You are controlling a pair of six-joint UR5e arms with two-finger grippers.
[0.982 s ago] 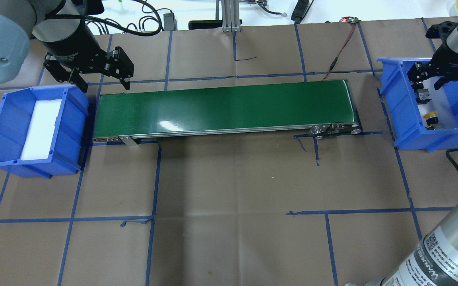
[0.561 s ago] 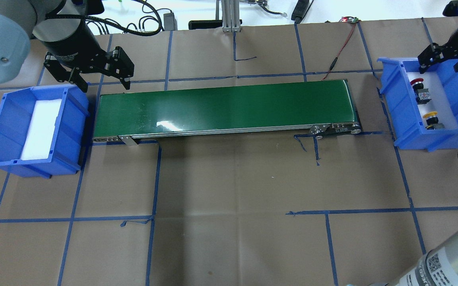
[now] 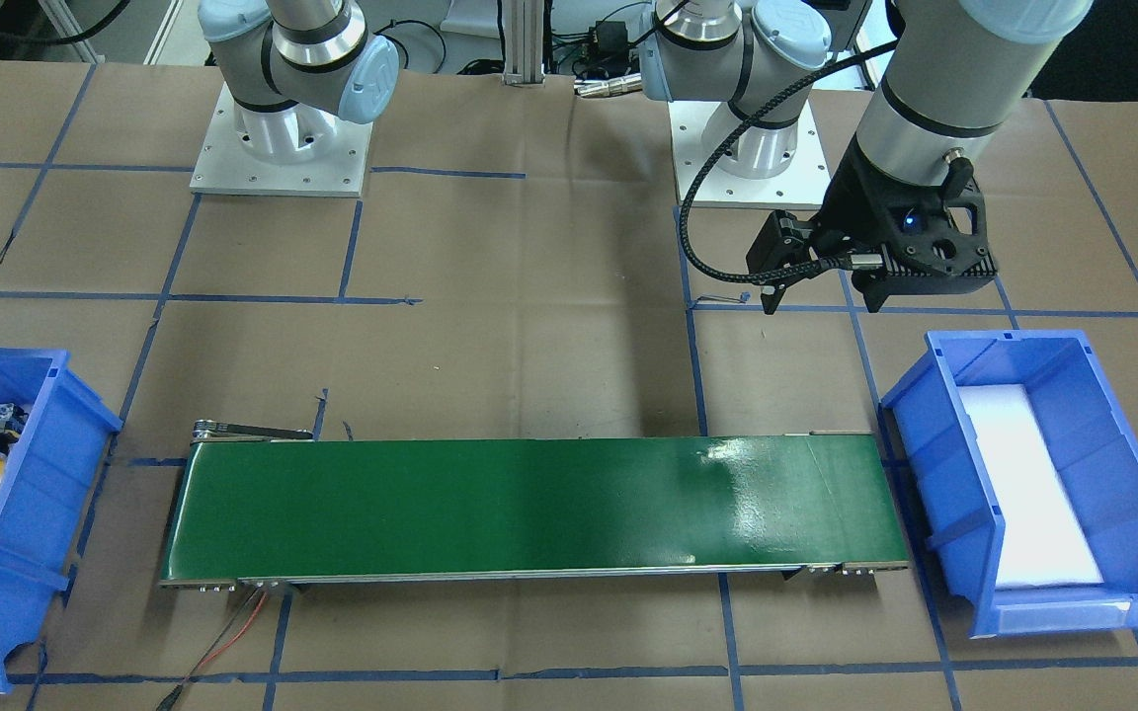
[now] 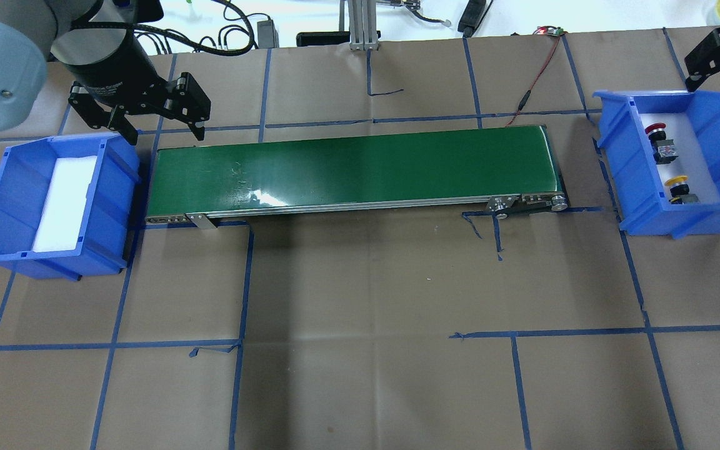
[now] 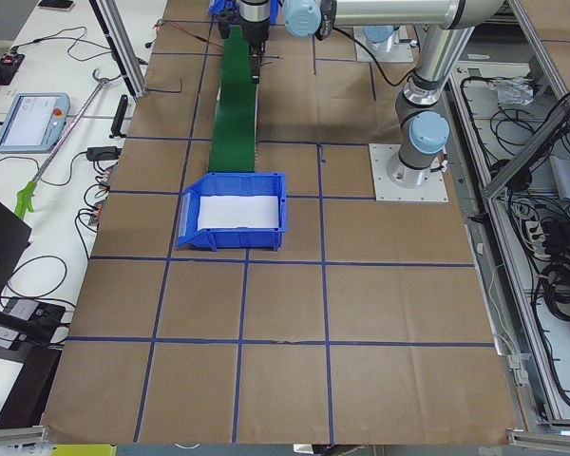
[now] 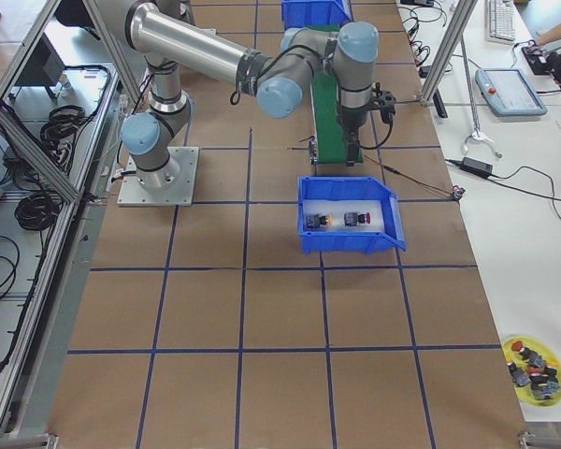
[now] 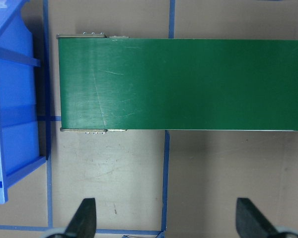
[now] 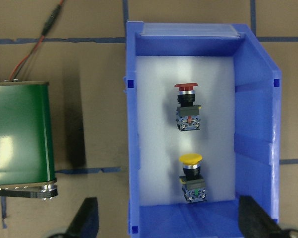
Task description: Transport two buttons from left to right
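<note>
Two buttons (image 8: 187, 106): lay in bin (image 8: 253, 124).
Left gripper (image 7: 165, 203): hovered by belt (image 7: 179, 84), jaws wide, empty.
Right gripper (image 8: 167, 199): hung above bin, jaws wide, empty.

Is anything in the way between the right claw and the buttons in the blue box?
Nothing visible is. The right claw is open above the blue box; the red button and yellow button lie uncovered inside.

Red-capped button (image 8: 187, 106) and yellow-capped button (image 8: 192, 177) lay on sides, apart, in line on white foam (image 8: 154, 139) inside blue bin (image 8: 258, 148); black-grey bodies, caps pointing same way.
</note>
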